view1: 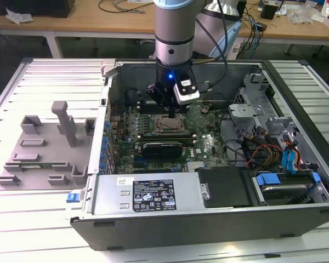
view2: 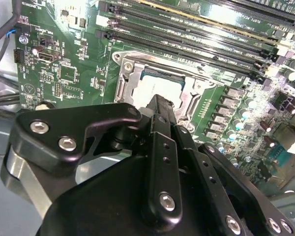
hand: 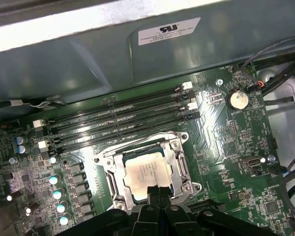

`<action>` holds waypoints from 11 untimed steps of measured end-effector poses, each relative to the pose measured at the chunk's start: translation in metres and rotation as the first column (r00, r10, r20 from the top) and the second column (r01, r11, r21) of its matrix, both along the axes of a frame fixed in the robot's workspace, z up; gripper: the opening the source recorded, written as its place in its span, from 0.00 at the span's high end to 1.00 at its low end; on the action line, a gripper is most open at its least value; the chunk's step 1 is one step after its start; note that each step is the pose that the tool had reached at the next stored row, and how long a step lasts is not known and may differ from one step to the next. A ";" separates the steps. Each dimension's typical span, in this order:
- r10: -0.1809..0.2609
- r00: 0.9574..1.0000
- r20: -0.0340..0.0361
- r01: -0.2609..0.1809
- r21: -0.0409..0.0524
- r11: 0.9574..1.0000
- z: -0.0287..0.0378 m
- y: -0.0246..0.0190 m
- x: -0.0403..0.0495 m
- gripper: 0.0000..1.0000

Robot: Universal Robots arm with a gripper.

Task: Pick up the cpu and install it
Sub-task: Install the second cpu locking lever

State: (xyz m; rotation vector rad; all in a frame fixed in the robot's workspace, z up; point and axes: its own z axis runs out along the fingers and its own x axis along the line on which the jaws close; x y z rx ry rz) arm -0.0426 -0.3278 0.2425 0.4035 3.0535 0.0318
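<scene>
Black gripper (view2: 160, 105) linkages crowd the near part of the second wrist view, screws showing on the arms, and taper to a narrow tip directly over the cpu (view2: 150, 88). The fingers look drawn close together at that tip, but whether they pinch the chip or merely hang above it I cannot tell.

Seen in the first wrist view, the cpu (hand: 148, 172) lies flat inside the socket frame (hand: 179, 164), silver top up, metal edges around it on all sides. The gripper (hand: 157, 191) tip meets the chip's near edge there. Just beyond the socket run four long dark memory slots (hand: 123, 120), and past those rises the grey case wall (hand: 88, 64) with a white label. A round coin cell (hand: 237, 100) sits on the green board (hand: 236, 162) well to one side of the socket.

From the exterior view, the arm (view1: 174, 33) comes straight down into the open computer case (view1: 208, 219), with the gripper (view1: 168, 112) hanging over the socket (view1: 168, 125) in the middle of the board. A blue light glows on the wrist. On that view's left, right beside the case, a grey moulded holder (view1: 44, 153) with upright blocks rests on the slatted table (view1: 22, 219). On its right, drive bays and loose cables (view1: 257, 148) fill the case's end.
</scene>
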 end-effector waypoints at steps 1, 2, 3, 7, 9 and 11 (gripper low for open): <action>0.000 1.000 0.000 0.000 0.000 1.000 0.0001 0.0000 0.0000 0.89; 0.000 1.000 0.000 0.000 0.000 1.000 0.0001 0.0000 0.0000 0.89; 0.000 1.000 0.000 0.000 0.000 1.000 0.0001 0.0000 0.0000 0.89; 0.000 1.000 0.000 0.000 0.000 1.000 0.0001 0.0001 0.0000 0.89; 0.000 1.000 0.000 0.000 0.000 1.000 0.0001 0.0001 0.0000 0.89; 0.000 1.000 0.000 0.000 0.000 1.000 0.0001 -0.0003 0.0000 0.89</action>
